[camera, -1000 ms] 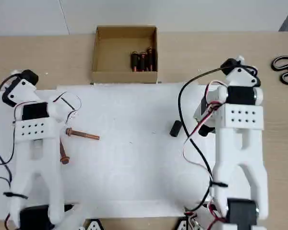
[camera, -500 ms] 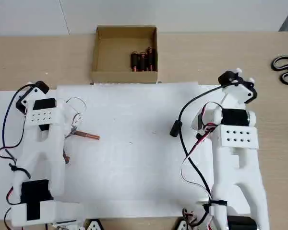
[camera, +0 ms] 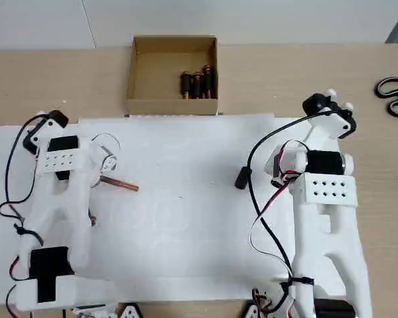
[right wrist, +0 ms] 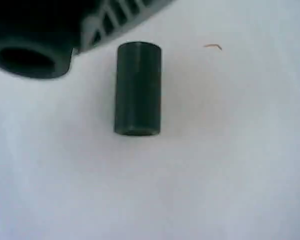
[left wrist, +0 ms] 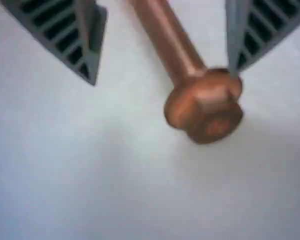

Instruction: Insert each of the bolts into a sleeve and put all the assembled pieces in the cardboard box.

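Observation:
A copper bolt (camera: 123, 186) lies on the white foam sheet (camera: 186, 232), and my left gripper (camera: 103, 173) stands open over its head end. In the left wrist view the hex head (left wrist: 205, 112) lies between the grey fingers (left wrist: 80, 37), one fingertip touching it. A second bolt (camera: 91, 219) peeks out beside the left arm. A black sleeve (camera: 242, 177) lies on the foam just left of my right gripper (camera: 278, 172); in the right wrist view the sleeve (right wrist: 137, 89) lies on its side, free. The cardboard box (camera: 146, 73) holds three assembled pieces (camera: 198, 83).
Black scissors (camera: 395, 94) lie on the wooden table at the far right. The box stands just beyond the foam's far edge. Loose wires (camera: 259, 199) hang from the right arm over the foam.
Both arms have tilted down toward the foam. The left gripper has settled over the bolt's head, and the right one has come down beside the sleeve. Bolts and sleeve have barely shifted.

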Robot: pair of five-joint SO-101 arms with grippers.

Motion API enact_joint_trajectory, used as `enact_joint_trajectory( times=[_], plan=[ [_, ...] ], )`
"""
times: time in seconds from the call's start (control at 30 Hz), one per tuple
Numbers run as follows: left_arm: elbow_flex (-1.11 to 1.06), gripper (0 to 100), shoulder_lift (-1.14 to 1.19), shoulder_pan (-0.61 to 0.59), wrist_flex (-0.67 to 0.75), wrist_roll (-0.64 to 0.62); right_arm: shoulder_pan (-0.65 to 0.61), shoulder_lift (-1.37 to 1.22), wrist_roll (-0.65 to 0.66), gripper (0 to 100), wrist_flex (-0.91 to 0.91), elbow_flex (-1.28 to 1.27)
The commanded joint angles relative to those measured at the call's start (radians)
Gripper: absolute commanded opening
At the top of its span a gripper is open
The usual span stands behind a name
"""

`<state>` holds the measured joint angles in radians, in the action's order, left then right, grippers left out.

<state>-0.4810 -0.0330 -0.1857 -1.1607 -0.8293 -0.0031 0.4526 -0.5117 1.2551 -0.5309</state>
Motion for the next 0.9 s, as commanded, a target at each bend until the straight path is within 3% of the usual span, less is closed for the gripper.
enact_joint_trajectory(
  times=[0.0,0.17,0.4,0.67,0.87],
  plan=[
    [0.042,16,-0.005,0.049,0.023,-0.002,0.010,0.030,0.009,0.3,-0.021,-0.002],
    [0.042,16,-0.005,0.083,0.025,-0.002,0.010,0.030,0.009,0.3,-0.021,-0.003],
    [0.045,16,-0.005,0.041,0.026,-0.002,0.010,0.030,0.008,0.3,-0.016,-0.003],
    [0.004,16,-0.003,0.028,0.138,-0.002,0.007,0.030,0.006,0.3,-0.012,-0.003],
    [-0.019,16,-0.003,0.055,0.143,-0.003,0.007,0.033,0.008,0.3,-0.010,-0.003]
  ],
)
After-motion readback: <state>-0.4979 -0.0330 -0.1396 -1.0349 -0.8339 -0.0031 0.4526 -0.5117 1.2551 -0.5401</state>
